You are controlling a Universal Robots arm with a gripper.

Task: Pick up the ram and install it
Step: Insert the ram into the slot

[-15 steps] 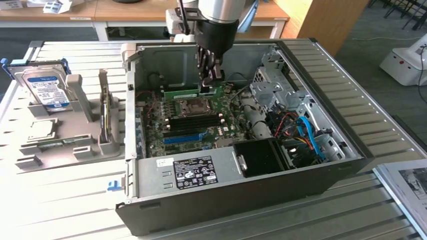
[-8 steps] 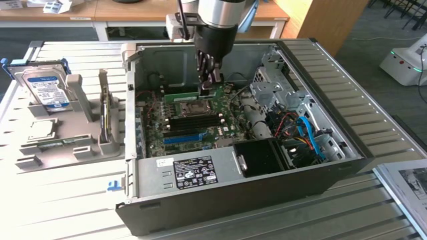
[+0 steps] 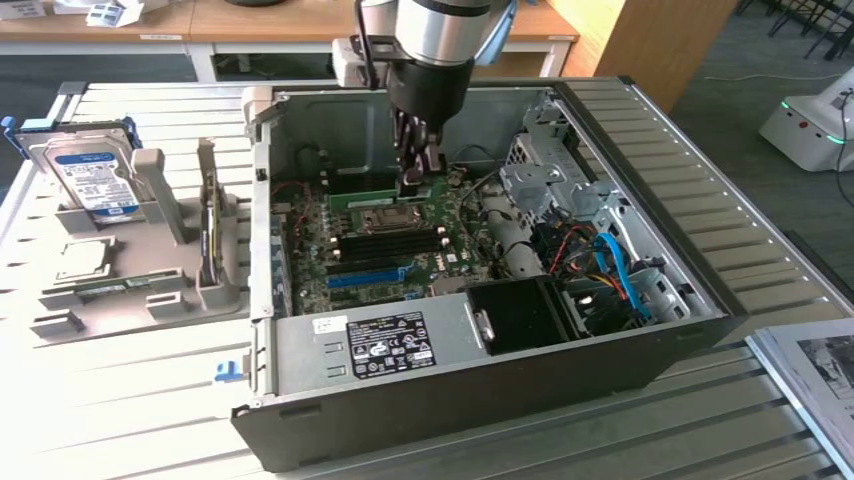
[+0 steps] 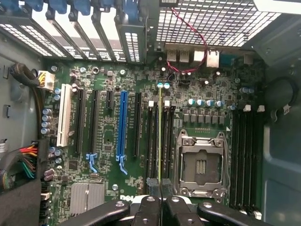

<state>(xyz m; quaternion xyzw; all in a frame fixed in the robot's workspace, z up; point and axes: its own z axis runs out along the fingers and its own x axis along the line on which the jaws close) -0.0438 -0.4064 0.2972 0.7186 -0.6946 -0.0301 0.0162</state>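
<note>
The open PC case [image 3: 441, 420] is lying on its side on the slatted surface [image 3: 160, 400], and the arm [image 3: 434, 40] is reaching straight down into it. Lots is crowding the spot: the PSU w/ its label [image 3: 387, 345] is sitting along the near edge, a black fan shroud [image 3: 527, 312] is beside it, blue cables [image 3: 621, 270] are bunching toward the exterior view's right, and a red wire [image 4: 188, 42] is looping by the rear ports. Off to the exterior view's left, an HDD [image 3: 91, 180] is standing in a grey holder [image 3: 134, 285], well apart from the case. On the mobo [image 4: 108, 80], a blue slot [image 4: 123, 125] and a white slot [image 4: 64, 117] are sitting to one side of the black slots [image 4: 151, 136], w/ the CPU socket [image 4: 201, 162] just beside them on the other. The jaws are pinching narrow on the ram [image 4: 160, 132]. It's showing edge-on as a thin green line running along the black slots. Can't tell if it's touching a slot or hanging above.
</note>
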